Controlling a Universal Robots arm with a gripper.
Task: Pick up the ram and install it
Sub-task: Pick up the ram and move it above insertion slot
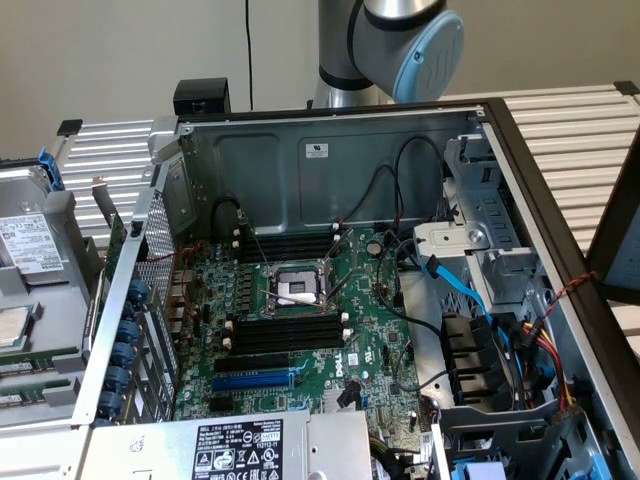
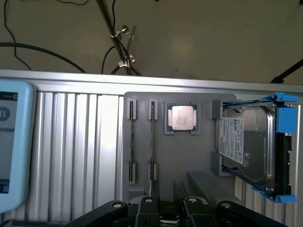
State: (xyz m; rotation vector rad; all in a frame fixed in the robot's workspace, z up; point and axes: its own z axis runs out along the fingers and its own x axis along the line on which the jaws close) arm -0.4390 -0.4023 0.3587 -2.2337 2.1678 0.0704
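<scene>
While the computer case (image 1: 270, 165) lies open, the grey tray (image 2: 189, 156) on the slatted tabletop (image 2: 75, 142) holds the ram (image 2: 152, 142) on edge, just beside a second stick (image 2: 131, 142), with the hand (image 2: 170, 208) slightly open and empty near it. Edge-on, the ram is a thin target: a slightly skewed close could catch the neighbour or tip it.

exterior: computer case (image 1: 270, 165) viewed obliquely from above, close | wrist: grey tray (image 2: 189, 151) faced downward, near | shared: slatted table (image 1: 570, 120)
</scene>
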